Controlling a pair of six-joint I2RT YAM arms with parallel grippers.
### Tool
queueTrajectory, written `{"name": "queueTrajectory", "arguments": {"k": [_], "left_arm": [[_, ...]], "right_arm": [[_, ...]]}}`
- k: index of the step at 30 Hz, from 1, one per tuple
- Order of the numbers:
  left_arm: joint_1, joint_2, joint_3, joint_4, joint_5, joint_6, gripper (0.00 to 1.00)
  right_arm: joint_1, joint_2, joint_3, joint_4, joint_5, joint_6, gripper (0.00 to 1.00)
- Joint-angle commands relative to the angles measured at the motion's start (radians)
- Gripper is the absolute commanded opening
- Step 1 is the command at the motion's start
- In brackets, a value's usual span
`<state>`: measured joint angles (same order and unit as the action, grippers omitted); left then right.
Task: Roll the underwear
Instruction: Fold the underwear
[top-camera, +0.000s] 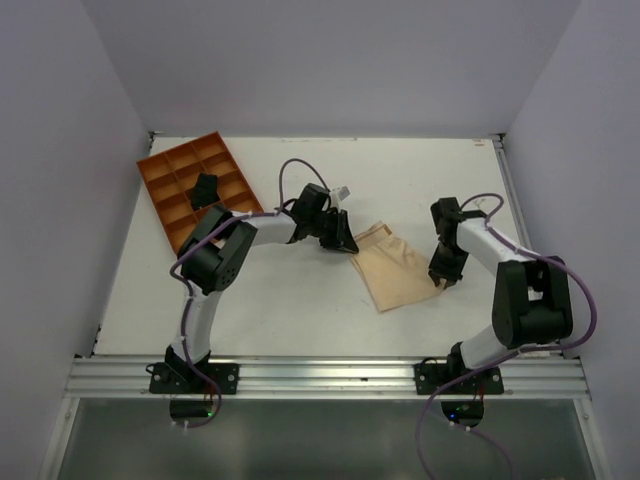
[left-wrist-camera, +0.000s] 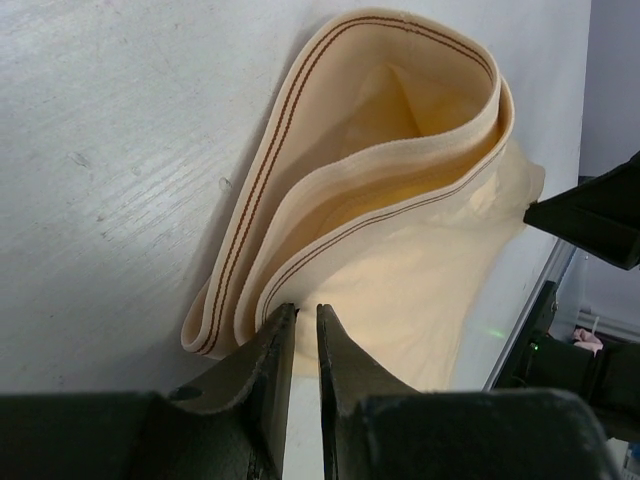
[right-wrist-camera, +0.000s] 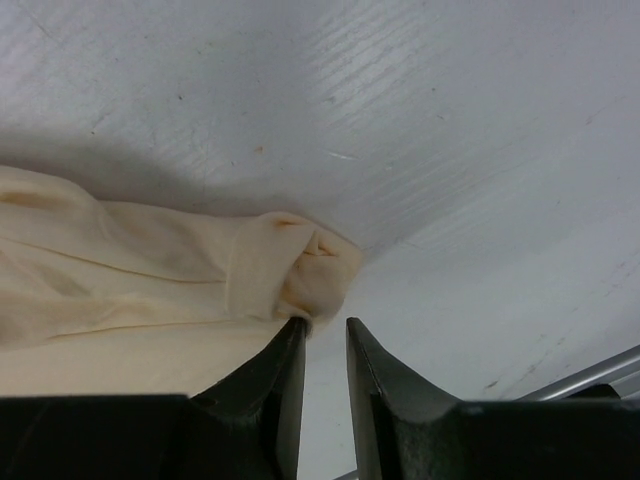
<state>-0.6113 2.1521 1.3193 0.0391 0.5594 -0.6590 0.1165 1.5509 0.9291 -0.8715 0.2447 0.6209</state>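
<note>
The underwear is a pale beige piece lying flat on the white table between my two arms. In the left wrist view its striped waistband stands folded in an open loop. My left gripper sits at the underwear's left corner. Its jaws are open by a narrow gap, tips at the waistband's edge, nothing between them. My right gripper is at the right corner. There its jaws are slightly open, the left fingertip touching a bunched corner of the underwear, bare table in the gap.
An orange compartment tray lies at the back left with a small black bundle in it. A metal rail runs along the table's right edge. White walls close in the table at the back and both sides.
</note>
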Motion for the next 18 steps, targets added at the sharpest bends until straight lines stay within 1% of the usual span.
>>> {"name": "queueTrajectory", "arguments": {"k": [1, 5, 8, 10, 11, 12, 14, 15, 16, 17, 18], "left_arm": [[0.022, 0.005, -0.051, -0.113, -0.072, 0.073, 0.21], [0.021, -0.041, -0.066, -0.107, -0.038, 0.061, 0.23], [0.021, -0.066, -0.075, -0.105, -0.033, 0.053, 0.24], [0.021, -0.064, -0.086, -0.108, -0.038, 0.053, 0.24], [0.021, -0.061, -0.091, -0.108, -0.038, 0.055, 0.24], [0.021, -0.058, -0.095, -0.104, -0.038, 0.053, 0.24], [0.022, -0.051, -0.115, -0.096, -0.038, 0.052, 0.24], [0.022, -0.051, -0.120, -0.090, -0.038, 0.052, 0.24], [0.022, -0.051, -0.126, -0.081, -0.038, 0.050, 0.24], [0.021, -0.049, -0.129, -0.079, -0.042, 0.048, 0.24], [0.021, -0.049, -0.129, -0.079, -0.044, 0.048, 0.24]], "right_arm": [[-0.008, -0.031, 0.060, 0.006, -0.036, 0.001, 0.28], [-0.006, -0.003, 0.100, 0.008, -0.079, -0.035, 0.29], [-0.006, 0.006, 0.117, 0.051, -0.136, -0.082, 0.30], [-0.006, 0.012, 0.134, 0.075, -0.191, -0.107, 0.31], [-0.005, 0.030, 0.161, 0.087, -0.273, -0.143, 0.32], [0.005, 0.037, 0.177, 0.110, -0.313, -0.164, 0.33], [0.026, 0.058, 0.229, 0.126, -0.369, -0.216, 0.37], [0.040, 0.064, 0.249, 0.143, -0.383, -0.233, 0.38], [0.060, 0.077, 0.269, 0.152, -0.412, -0.252, 0.38], [0.066, 0.087, 0.311, 0.160, -0.438, -0.283, 0.33], [0.077, 0.115, 0.330, 0.178, -0.517, -0.297, 0.30]]}}
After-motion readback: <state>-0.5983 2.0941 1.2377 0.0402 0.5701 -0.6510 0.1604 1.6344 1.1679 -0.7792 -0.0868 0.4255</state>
